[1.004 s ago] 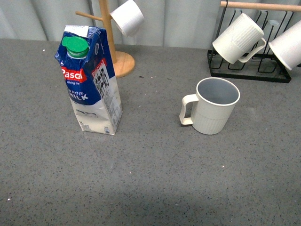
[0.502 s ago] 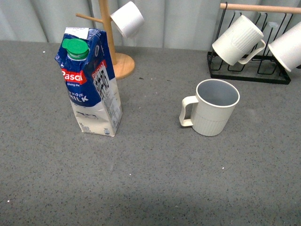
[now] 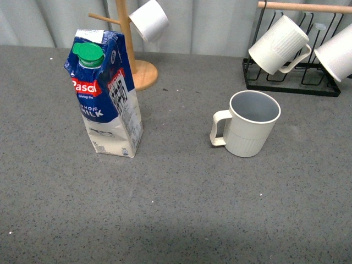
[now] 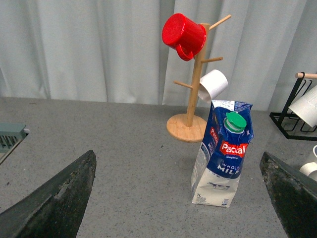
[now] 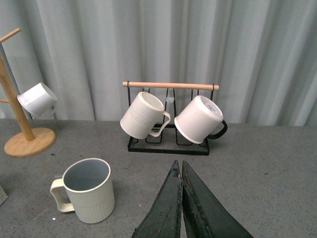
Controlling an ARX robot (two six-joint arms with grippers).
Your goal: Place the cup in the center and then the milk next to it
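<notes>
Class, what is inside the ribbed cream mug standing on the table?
Nothing visible: the cup shows only its pale grey-blue inner wall. Its near wall hides part of the bottom.

My black left gripper point(image 4: 177, 157) stands spread wide, while my black right gripper point(image 5: 180, 167) is pressed tip to tip.

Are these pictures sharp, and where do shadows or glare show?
Front view: sharp, evenly lit, a soft shadow across the near tabletop, no glare on the milk or cup. Left wrist view: the left claw shows dark and underlit. Right wrist view: the right claw is dark too.
</notes>
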